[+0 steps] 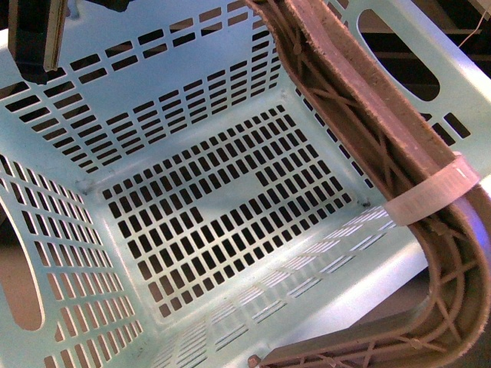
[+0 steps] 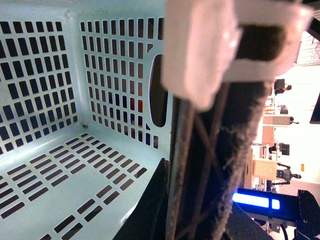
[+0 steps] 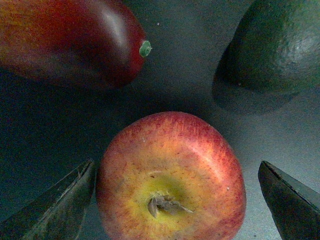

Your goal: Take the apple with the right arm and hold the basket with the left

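Only the right wrist view is showing me the fruit. The right end effector [image 3: 176,164] is standing open, and the apple [image 3: 170,177] is sitting between its 2 fingers [image 3: 50,210] on the grey desk [image 3: 200,75], stem end facing the camera. There is a clear gap on 1 side, and the other finger is just beside the skin. Beyond the apple, ahead of the fingertips, I am seeing 1 elongated red fruit [image 3: 70,40] and 1 dark green fruit [image 3: 275,45], well apart from each other.

The front view is giving me only the basket [image 1: 192,192], tilted and empty, with its 1 brown handle [image 1: 368,100] and 1 white band [image 1: 433,192].

The left wrist view is showing the same handle close up and blurred. It is running right by the left end effector [image 2: 195,220], and I cannot tell whether that one is clamping it.
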Controlling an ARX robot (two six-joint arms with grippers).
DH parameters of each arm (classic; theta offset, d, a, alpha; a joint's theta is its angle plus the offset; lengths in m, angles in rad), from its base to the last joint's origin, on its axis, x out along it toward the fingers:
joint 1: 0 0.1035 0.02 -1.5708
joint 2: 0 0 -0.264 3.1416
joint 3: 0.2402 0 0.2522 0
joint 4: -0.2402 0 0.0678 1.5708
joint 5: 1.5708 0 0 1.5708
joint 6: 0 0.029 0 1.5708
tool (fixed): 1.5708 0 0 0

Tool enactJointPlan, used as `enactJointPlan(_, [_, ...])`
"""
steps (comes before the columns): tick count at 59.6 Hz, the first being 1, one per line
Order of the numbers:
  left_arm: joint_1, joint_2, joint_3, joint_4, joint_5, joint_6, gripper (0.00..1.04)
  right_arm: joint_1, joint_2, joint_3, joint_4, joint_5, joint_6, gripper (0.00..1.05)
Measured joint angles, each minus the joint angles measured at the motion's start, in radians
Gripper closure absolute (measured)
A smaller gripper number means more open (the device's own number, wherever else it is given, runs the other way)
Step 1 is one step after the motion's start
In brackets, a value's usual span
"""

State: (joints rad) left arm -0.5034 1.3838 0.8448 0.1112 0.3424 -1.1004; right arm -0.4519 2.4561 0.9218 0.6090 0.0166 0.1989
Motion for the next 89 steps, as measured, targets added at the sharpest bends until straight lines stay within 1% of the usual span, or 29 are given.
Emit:
enactJointPlan(2, [0.000, 0.000, 0.000, 0.000, 0.000, 0.000, 0.97, 0.000, 0.004, -0.001, 0.002, -0.001, 0.000, 0.20])
enactJointPlan(6, [0.000, 0.000, 0.000, 0.000, -0.001, 0.000, 0.97, 0.000, 0.004, -0.004, 0.007, -0.001, 0.000, 0.26])
enactJointPlan(13, [0.000, 0.000, 0.000, 0.000, 0.000, 0.000, 0.97, -0.006, -0.004, -0.023, 0.018, -0.004, -0.003, 0.31])
enactJointPlan(23, [0.000, 0.000, 0.000, 0.000, 0.000, 0.000, 0.97, -0.021, -0.063, -0.106, 0.030, -0.036, -0.013, 0.32])
enactJointPlan(27, [0.000, 0.000, 0.000, 0.000, 0.000, 0.000, 0.97, -0.025, -0.145, -0.175, 0.045, -0.074, -0.017, 0.32])
enactJointPlan(37, [0.000, 0.000, 0.000, 0.000, 0.000, 0.000, 0.97, -0.010, -0.309, -0.272, 0.050, -0.157, -0.019, 0.32])
enactJointPlan(45, [0.000, 0.000, 0.000, 0.000, 0.000, 0.000, 0.97, 0.040, -0.528, -0.364, -0.004, -0.227, -0.017, 0.32])
enactJointPlan(52, [0.000, 0.000, 0.000, 0.000, 0.000, 0.000, 0.97, 0.087, -0.693, -0.399, -0.063, -0.254, 0.000, 0.32])
enactJointPlan(57, [0.000, 0.000, 0.000, 0.000, 0.000, 0.000, 0.97, 0.147, -0.894, -0.404, -0.129, -0.264, 0.054, 0.32])
enactJointPlan(64, [0.000, 0.000, 0.000, 0.000, -0.001, 0.000, 0.97, 0.220, -1.059, -0.392, -0.183, -0.252, 0.114, 0.32])
enactJointPlan(69, [0.000, 0.000, 0.000, 0.000, 0.000, 0.000, 0.97, 0.300, -1.161, -0.376, -0.219, -0.228, 0.152, 0.32])
enactJointPlan(70, [0.000, 0.000, 0.000, 0.000, 0.000, 0.000, 0.97, 0.333, -1.188, -0.371, -0.229, -0.215, 0.170, 0.32])
enactJointPlan(71, [0.000, 0.000, 0.000, 0.000, 0.000, 0.000, 0.97, 0.340, -1.193, -0.370, -0.232, -0.212, 0.170, 0.32])
enactJointPlan(78, [0.000, 0.000, 0.000, 0.000, 0.000, 0.000, 0.97, 0.488, -1.245, -0.353, -0.252, -0.152, 0.213, 0.32])
enactJointPlan(80, [0.000, 0.000, 0.000, 0.000, 0.000, 0.000, 0.97, 0.517, -1.246, -0.350, -0.252, -0.141, 0.224, 0.32])
enactJointPlan(83, [0.000, 0.000, 0.000, 0.000, 0.000, 0.000, 0.97, 0.591, -1.241, -0.345, -0.243, -0.108, 0.246, 0.32])
enactJointPlan(89, [0.000, 0.000, 0.000, 0.000, 0.000, 0.000, 0.97, 0.694, -1.214, -0.335, -0.227, -0.061, 0.271, 0.32])
